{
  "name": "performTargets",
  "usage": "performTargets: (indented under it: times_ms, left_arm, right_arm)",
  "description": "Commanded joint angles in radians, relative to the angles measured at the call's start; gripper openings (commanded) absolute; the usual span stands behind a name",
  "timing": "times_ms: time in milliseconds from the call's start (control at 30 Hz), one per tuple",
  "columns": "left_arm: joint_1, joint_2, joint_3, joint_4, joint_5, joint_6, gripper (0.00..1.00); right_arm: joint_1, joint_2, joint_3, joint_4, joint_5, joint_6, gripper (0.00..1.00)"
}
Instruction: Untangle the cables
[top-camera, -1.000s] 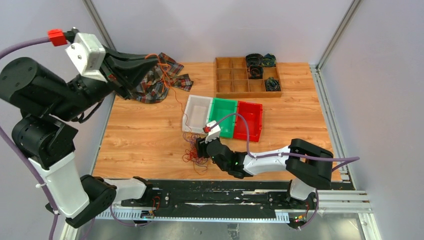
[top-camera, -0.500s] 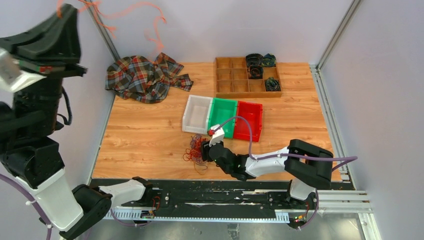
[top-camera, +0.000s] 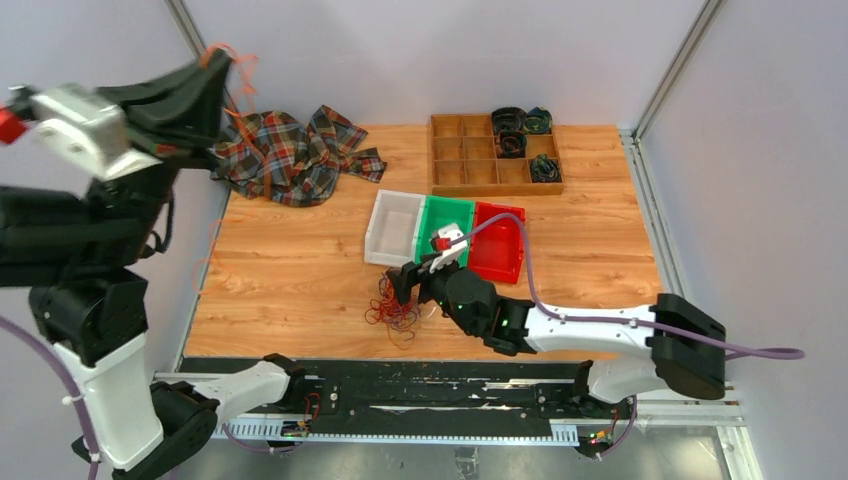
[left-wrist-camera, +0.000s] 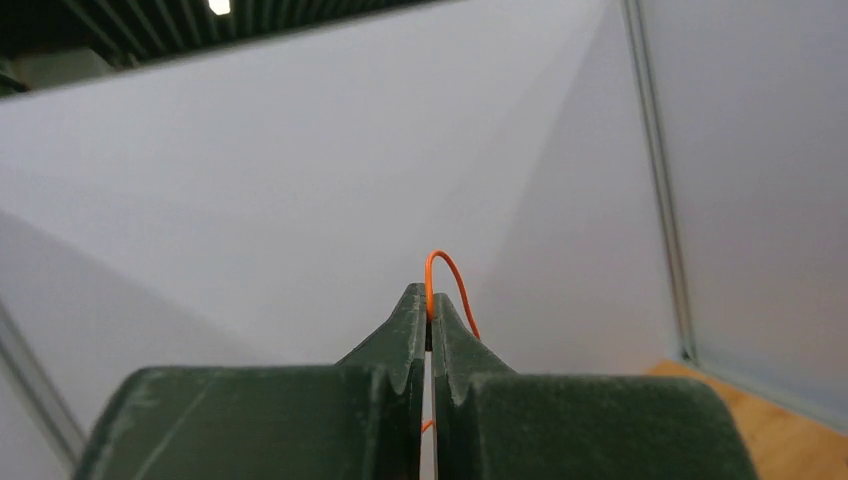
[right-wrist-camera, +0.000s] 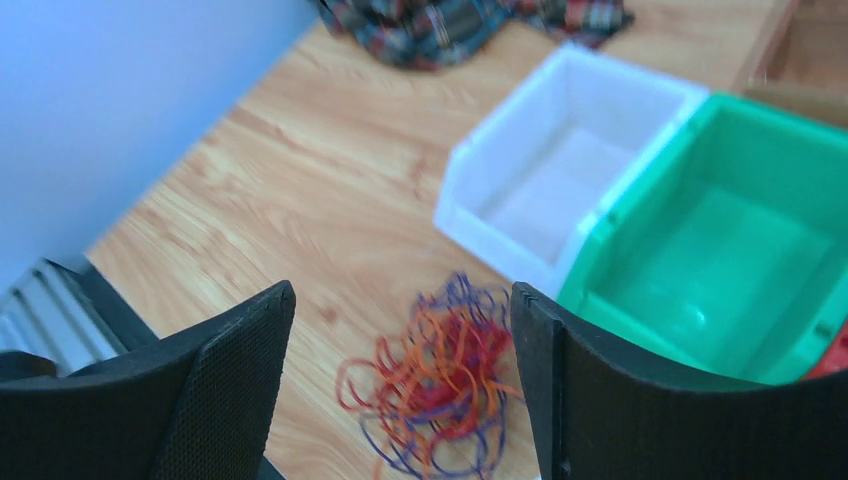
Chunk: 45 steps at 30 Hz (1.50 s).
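Note:
A tangle of red, orange and purple cables (top-camera: 392, 302) lies on the wooden table in front of the white bin; it also shows in the right wrist view (right-wrist-camera: 445, 385). My left gripper (top-camera: 218, 70) is raised high at the far left and is shut on an orange cable (top-camera: 238, 110) that hangs down from it; the left wrist view shows the cable (left-wrist-camera: 447, 281) looping out of the closed fingertips (left-wrist-camera: 430, 305). My right gripper (top-camera: 402, 284) is open well above the tangle, without touching it.
A white bin (top-camera: 394, 228), a green bin (top-camera: 447, 237) and a red bin (top-camera: 499, 243) stand side by side mid-table. A wooden divided tray (top-camera: 494, 154) with coiled cables is at the back. A plaid cloth (top-camera: 290, 153) lies at the back left.
The left arm, after swinging up and pulling the orange cable free of the tangle, has rotated. The right arm has risen and its gripper has lifted off the pile.

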Motion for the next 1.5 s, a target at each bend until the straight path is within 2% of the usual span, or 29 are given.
performTargets:
  times_ms: [0,233,333,467,767,933,1133,1300,1467]
  left_arm:
    - [-0.005,-0.029,-0.143,-0.118,0.158,-0.119,0.01]
    - [-0.006,-0.057,-0.377,-0.154,0.340,-0.305,0.01]
    - [-0.005,-0.040,-0.420,-0.154,0.394,-0.349,0.01]
    - [-0.005,-0.006,-0.437,-0.146,0.409,-0.355,0.01]
    - [-0.005,0.107,-0.374,-0.097,0.460,-0.361,0.01]
    - [-0.011,0.188,-0.331,-0.040,0.503,-0.398,0.01]
    - [-0.055,0.252,-0.351,0.053,0.537,-0.455,0.01]
    - [-0.133,0.332,-0.370,0.084,0.543,-0.454,0.01]
    - [-0.192,0.467,-0.284,0.069,0.553,-0.435,0.01]
  right_arm:
    - [-0.015,-0.069,0.094,-0.041,-0.040,-0.088,0.79]
    - [-0.072,-0.033,0.247,-0.054,-0.096,-0.111,0.78]
    - [-0.117,-0.025,0.295,-0.069,-0.142,-0.087,0.77]
    - [-0.164,-0.063,0.258,-0.074,-0.148,-0.069,0.76]
    - [-0.248,-0.262,0.078,-0.179,-0.067,-0.048,0.76]
    - [-0.290,-0.427,-0.007,-0.304,-0.001,-0.023,0.77]
    - [-0.300,-0.586,-0.050,-0.484,0.130,-0.019,0.76]
    - [-0.303,-0.635,-0.056,-0.567,0.234,-0.014,0.75]
    - [-0.310,-0.636,-0.051,-0.580,0.278,-0.027,0.75]
